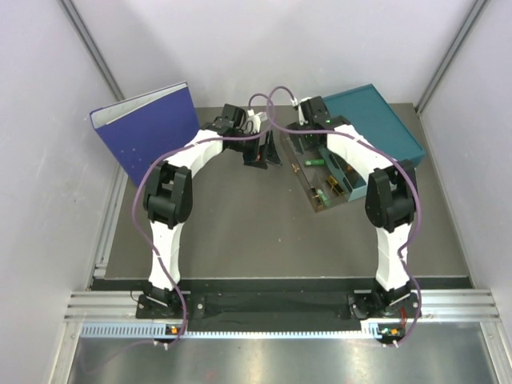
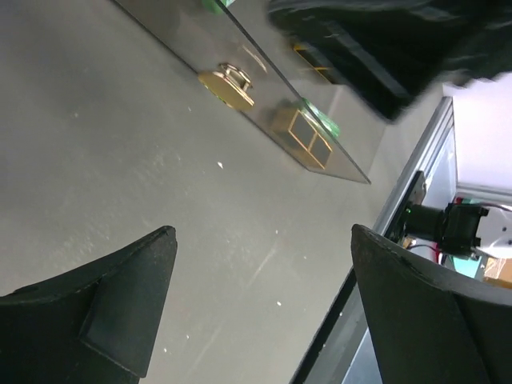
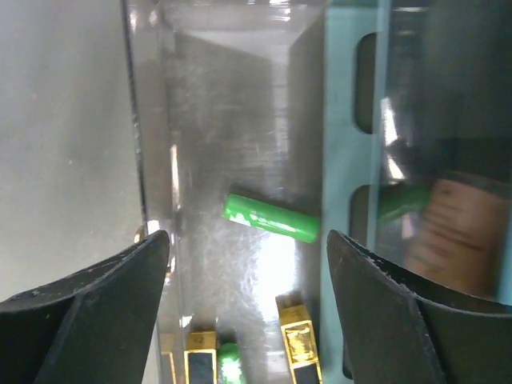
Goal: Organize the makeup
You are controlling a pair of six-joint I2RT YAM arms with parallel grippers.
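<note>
A clear drawer [image 1: 306, 182] lies pulled out of the teal drawer box [image 1: 376, 120]. In the right wrist view it holds a green capsule [image 3: 270, 217], a second green capsule [image 3: 230, 360] and two gold-and-black cases [image 3: 300, 348] [image 3: 200, 360]. A beige bottle [image 3: 452, 232] shows blurred behind the teal divider [image 3: 348, 160]. My right gripper [image 3: 248, 236] is open and empty just above the drawer, its fingers either side of the first capsule; it also shows from above [image 1: 308, 142]. My left gripper [image 2: 264, 232] is open and empty over bare table, left of the drawer [image 1: 260, 152]. The yellow-orange tube is not visible.
A large blue binder [image 1: 148, 128] stands at the back left. The drawer's clear front with a gold knob [image 2: 228, 84] faces my left gripper. The table [image 1: 240, 232] is grey, with a metal rail [image 1: 280, 308] along its near edge.
</note>
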